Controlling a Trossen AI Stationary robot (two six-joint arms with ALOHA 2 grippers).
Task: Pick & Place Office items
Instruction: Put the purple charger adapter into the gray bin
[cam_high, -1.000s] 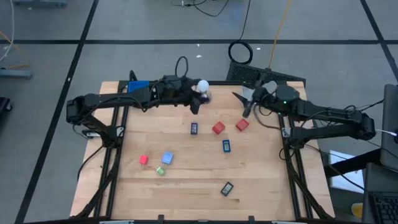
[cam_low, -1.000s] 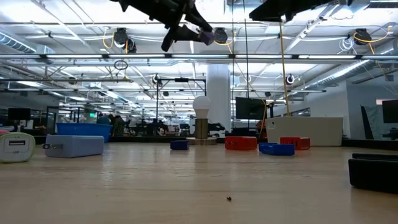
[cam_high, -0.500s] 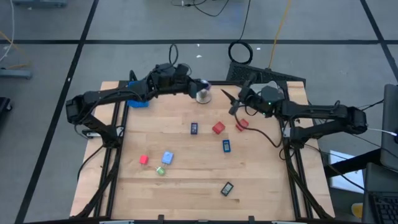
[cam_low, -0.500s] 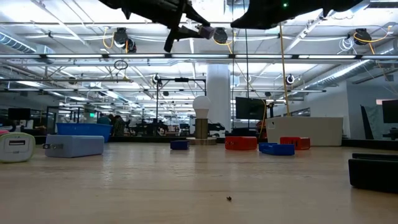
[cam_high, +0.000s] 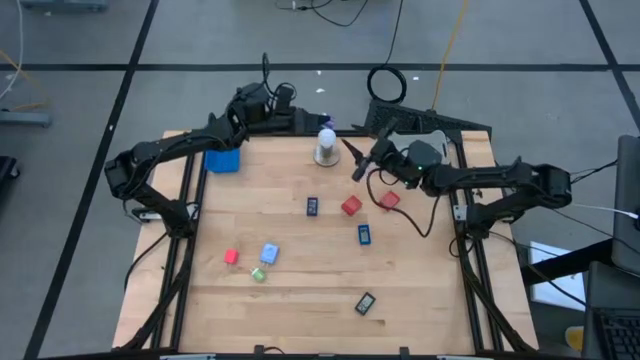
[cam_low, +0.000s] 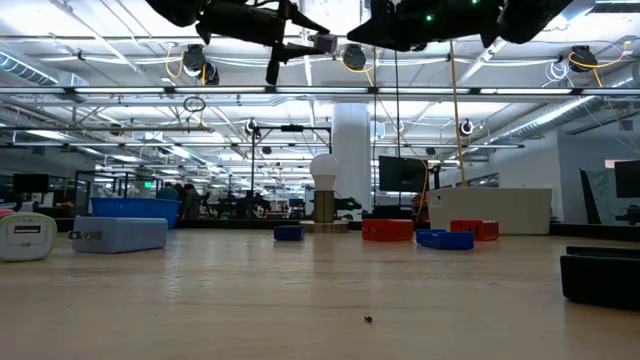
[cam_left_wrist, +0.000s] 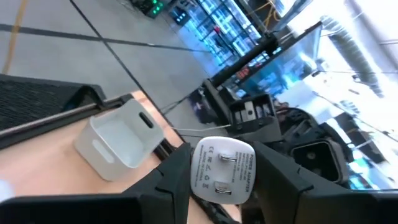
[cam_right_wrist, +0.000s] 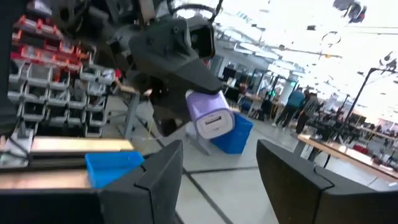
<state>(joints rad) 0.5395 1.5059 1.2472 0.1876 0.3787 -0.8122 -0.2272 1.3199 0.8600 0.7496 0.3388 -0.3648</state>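
The left gripper (cam_left_wrist: 219, 186) grasps a light purple plug adapter (cam_left_wrist: 222, 170) high above the table's rear edge; the right gripper (cam_right_wrist: 217, 168) stands released. A slackened grip risks dropping it.

Grey concrete floor (cam_high: 80, 40) around pale wooden table (cam_high: 300, 300), dark seam lines crossing floor. Black cable coil (cam_high: 387, 84) lying on floor behind table, yellow cable (cam_high: 452, 40) trailing away. Low view: big open hall, white round column (cam_low: 352, 150) centre, silver ceiling trusses (cam_low: 120, 92) with bright strip lighting, black hanging lamps (cam_low: 193, 58). Dark monitor (cam_low: 402, 174) beside column, white bin (cam_low: 497, 211) right. Right wrist view: people standing far off (cam_right_wrist: 297, 102), shelves of red bins (cam_right_wrist: 37, 31).
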